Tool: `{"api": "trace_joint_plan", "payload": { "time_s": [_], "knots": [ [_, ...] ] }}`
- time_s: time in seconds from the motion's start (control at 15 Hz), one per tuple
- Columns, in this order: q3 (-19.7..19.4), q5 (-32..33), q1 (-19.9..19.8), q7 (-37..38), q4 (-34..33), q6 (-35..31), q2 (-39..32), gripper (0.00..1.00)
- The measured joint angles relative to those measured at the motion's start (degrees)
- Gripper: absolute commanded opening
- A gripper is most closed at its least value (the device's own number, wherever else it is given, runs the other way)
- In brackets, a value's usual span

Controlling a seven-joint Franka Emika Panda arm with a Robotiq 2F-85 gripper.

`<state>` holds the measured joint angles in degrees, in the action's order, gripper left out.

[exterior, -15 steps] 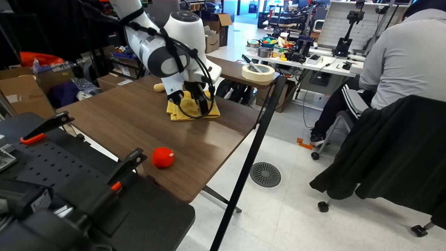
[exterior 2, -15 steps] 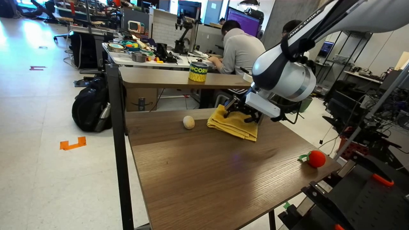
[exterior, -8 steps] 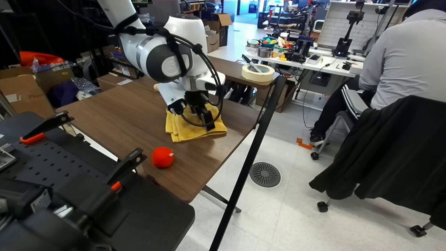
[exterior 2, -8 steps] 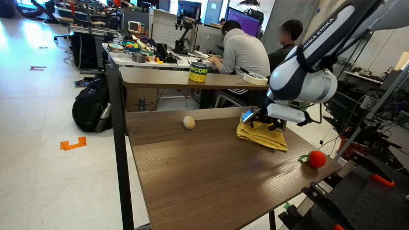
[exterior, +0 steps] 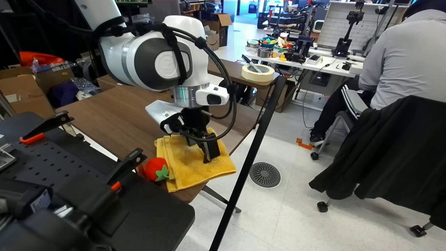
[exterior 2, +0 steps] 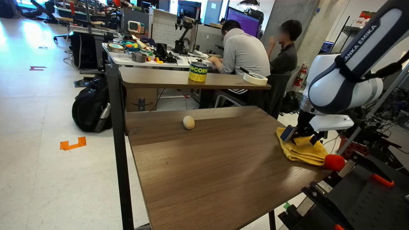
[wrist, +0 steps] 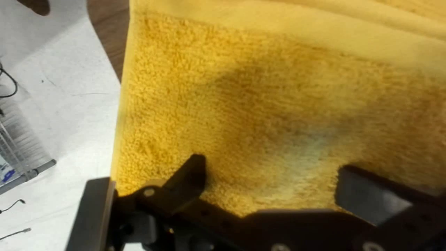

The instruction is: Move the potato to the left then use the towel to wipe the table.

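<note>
Near one corner of the dark brown wood-grain table (exterior 2: 207, 166): yellow terry towel (exterior: 181, 167), folded flat in several layers, looped pile, smooth woven band along one side. It overhangs the adjoining table edge; pale floor (wrist: 80, 118) shows past its hem in the wrist view. Between the fingers (wrist: 195, 170), a pale bluish patch (wrist: 303, 157) on the pile, stain or light, cannot tell which.

Potato (exterior 2: 189, 122), in an exterior view: small beige oval, matte, resting on bare wood close to the table edge nearest the light-brown shelf (exterior 2: 159, 76), about midway along that edge.

Gripper (wrist: 271, 169): released, fingers spread well apart, tips against the towel's upper face. Towel directly beneath, cloth reaching past both fingertips. Potato well apart from the gripper, across the tabletop.

Red toy tomato (exterior: 153, 169), in both exterior views: touching the towel's border, at the table edge beside the black bench (exterior: 150, 212). In an exterior view its green leaves (exterior: 161, 173) meet the cloth. On the shelf: masking tape roll (exterior: 258, 77), a marker (exterior: 249, 62) leaning in its ring.
</note>
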<state>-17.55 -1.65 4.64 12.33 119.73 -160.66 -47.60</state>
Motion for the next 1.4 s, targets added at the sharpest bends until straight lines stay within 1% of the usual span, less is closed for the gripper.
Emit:
{"api": "trace_joint_plan", "payload": {
  "time_s": [0.13,0.27,0.4,0.67,0.73,0.87,1.07,1.2,1.27,1.33,1.4],
  "knots": [
    [-1.8,2.44,2.85,0.94,1.05,-0.56,-0.01,1.0],
    [-2.26,3.95,5.7,1.47,1.9,-2.11,0.0,1.0],
    [-2.15,4.51,8.75,2.26,2.94,-6.17,-0.02,1.0],
    [-0.57,4.43,15.56,3.36,5.8,-17.37,-0.1,1.0],
    [0.13,4.42,17.5,3.36,6.25,-19.47,-0.14,1.0],
    [0.93,4.2,22.67,3.31,6.6,-22.68,-0.43,1.0],
    [1.49,2.57,31.47,3.3,6.32,-26.28,-1.0,1.0],
    [1.53,-0.29,36.6,3.27,5.33,-28.78,-1.59,1.0],
    [1.56,-1.89,38.23,3.21,4.57,-29.64,-1.92,1.0],
    [1.68,-3.4,38.95,3.16,3.7,-30.41,-2.21,1.0],
    [1.68,-4.99,38.8,3.16,2.87,-31.1,-2.39,1.0]
  ]
}}
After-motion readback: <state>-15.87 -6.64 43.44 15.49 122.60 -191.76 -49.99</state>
